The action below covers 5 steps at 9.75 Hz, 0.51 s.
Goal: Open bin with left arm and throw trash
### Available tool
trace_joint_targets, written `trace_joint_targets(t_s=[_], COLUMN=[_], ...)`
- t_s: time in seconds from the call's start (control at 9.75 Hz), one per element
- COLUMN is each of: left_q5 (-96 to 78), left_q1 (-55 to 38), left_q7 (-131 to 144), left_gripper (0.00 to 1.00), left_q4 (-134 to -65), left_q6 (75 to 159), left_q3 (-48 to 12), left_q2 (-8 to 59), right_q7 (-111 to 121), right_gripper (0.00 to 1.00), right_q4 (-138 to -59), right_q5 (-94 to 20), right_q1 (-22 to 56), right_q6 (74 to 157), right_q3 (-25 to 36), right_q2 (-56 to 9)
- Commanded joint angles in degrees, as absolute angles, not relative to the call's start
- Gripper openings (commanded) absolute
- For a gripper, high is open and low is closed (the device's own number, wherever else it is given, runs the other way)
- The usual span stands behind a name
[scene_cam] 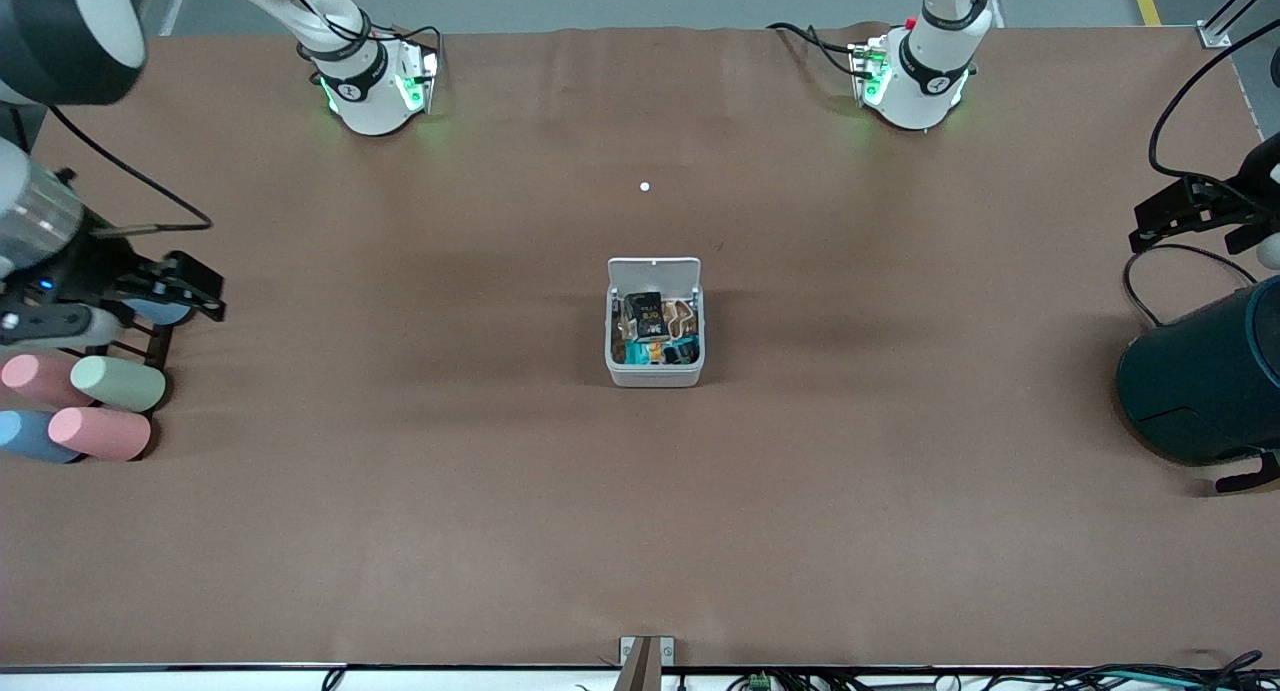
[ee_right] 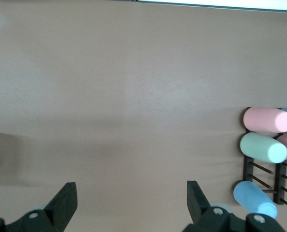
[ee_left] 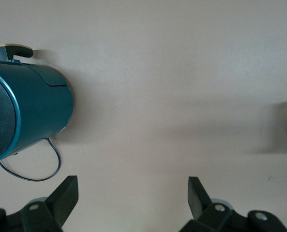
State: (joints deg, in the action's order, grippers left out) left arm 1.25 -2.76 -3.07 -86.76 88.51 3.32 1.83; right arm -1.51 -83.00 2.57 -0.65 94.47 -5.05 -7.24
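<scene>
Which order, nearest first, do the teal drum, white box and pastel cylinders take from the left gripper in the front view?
From the open left gripper:
1. Teal drum, directly beside it at the left arm's end.
2. White box, mid-table, open.
3. Pastel cylinders, at the right arm's end.

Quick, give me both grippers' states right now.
Left gripper: open, holding nothing, over bare table beside the teal drum.
Right gripper: open, holding nothing, over bare table beside the pastel cylinders.

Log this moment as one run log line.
bin (teal drum): lid shut | left gripper: open, beside drum | right gripper: open, beside cylinders
</scene>
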Motion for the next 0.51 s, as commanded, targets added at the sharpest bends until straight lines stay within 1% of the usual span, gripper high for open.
trace_joint_targets(t_s=[0.0,0.21,0.41], left_q5=[2.46,2.64,2.55], left_q1=[-2.9,-2.99,-2.9], left_q7=[-3.16,-3.25,-3.16], left_gripper=[1.0,1.0,1.0], left_q4=[-85.52,-84.82,-84.9], left_q6=[88.33,88.33,88.24], left_q3=[2.81,2.11,2.11], left_q2=[2.2,2.11,2.02], right_q7=[-1.93,-2.02,-1.76], right_gripper=[1.0,1.0,1.0], right_q4=[-85.43,-85.52,-87.01], right_q5=[2.29,2.29,1.94], right_q1=[0.79,1.23,1.67], right_q6=[91.95,87.56,87.89], right_q3=[-3.17,-2.81,-1.77], right_q2=[-0.73,1.75,2.46])
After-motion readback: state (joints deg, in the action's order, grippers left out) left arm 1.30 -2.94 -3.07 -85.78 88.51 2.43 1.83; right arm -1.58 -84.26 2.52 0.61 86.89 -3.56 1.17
